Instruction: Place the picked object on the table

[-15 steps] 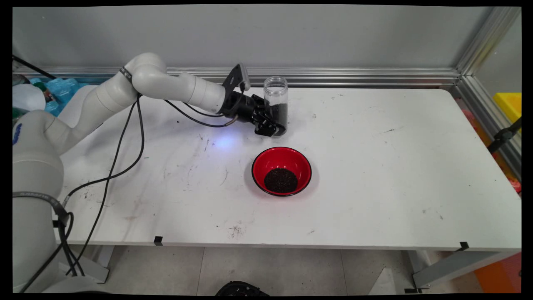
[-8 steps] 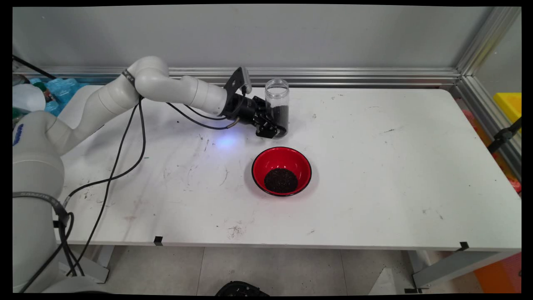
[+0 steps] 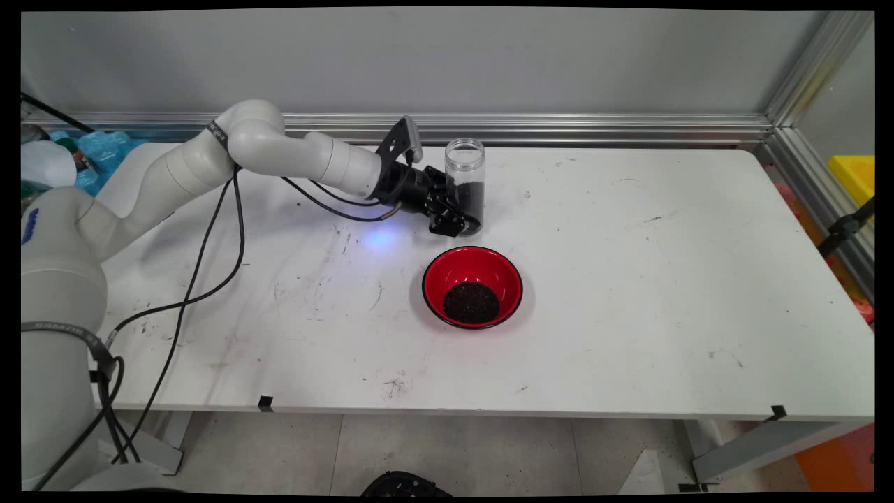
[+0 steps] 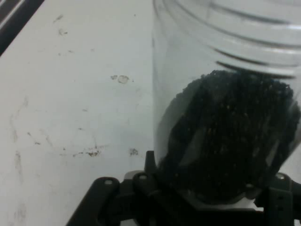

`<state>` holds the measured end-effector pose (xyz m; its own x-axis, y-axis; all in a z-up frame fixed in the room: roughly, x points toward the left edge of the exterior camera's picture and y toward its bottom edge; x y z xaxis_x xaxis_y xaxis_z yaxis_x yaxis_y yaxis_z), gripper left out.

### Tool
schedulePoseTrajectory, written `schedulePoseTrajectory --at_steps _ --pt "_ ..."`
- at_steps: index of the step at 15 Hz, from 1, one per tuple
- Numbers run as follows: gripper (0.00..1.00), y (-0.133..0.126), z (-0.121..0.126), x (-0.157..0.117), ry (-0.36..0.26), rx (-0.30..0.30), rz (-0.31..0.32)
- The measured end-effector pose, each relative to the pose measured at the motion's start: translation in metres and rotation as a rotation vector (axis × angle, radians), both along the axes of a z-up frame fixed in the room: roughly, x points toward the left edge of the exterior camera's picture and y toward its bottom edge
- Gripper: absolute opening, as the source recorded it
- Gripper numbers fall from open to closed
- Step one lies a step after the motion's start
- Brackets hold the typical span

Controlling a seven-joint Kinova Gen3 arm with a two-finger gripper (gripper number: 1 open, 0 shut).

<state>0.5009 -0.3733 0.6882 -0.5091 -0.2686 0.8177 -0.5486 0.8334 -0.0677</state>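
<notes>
You have the gripper [image 3: 466, 219] clenched round the lower part of a clear plastic jar [image 3: 464, 183], which stands upright at the far middle of the white table [image 3: 628, 293]. The jar is open at the top and about half full of small black grains [image 3: 466, 193]. In the hand view the jar [image 4: 225, 117] fills the right side, with the grains [image 4: 230, 136] heaped against its wall and the gripper [image 4: 202, 200] closing on it from below. From the jar, a red bowl [image 3: 472, 286] sits at 6 o'clock, near but apart, with a small heap of the same black grains [image 3: 471, 302] in its bottom. The arm reaches the jar from 9 o'clock, its black cables [image 3: 202, 265] hanging to the table.
</notes>
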Motion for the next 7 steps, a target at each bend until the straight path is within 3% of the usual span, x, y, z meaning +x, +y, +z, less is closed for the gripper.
schedulePoseTrajectory --at_steps 4,5,7 --pt "0.00 0.0014 -0.0023 -0.0006 -0.001 0.004 -0.002" --pt "1.00 0.0018 -0.0027 -0.0008 -0.001 0.005 -0.002" --pt "1.00 0.0028 -0.0038 -0.0010 -0.002 0.007 -0.004"
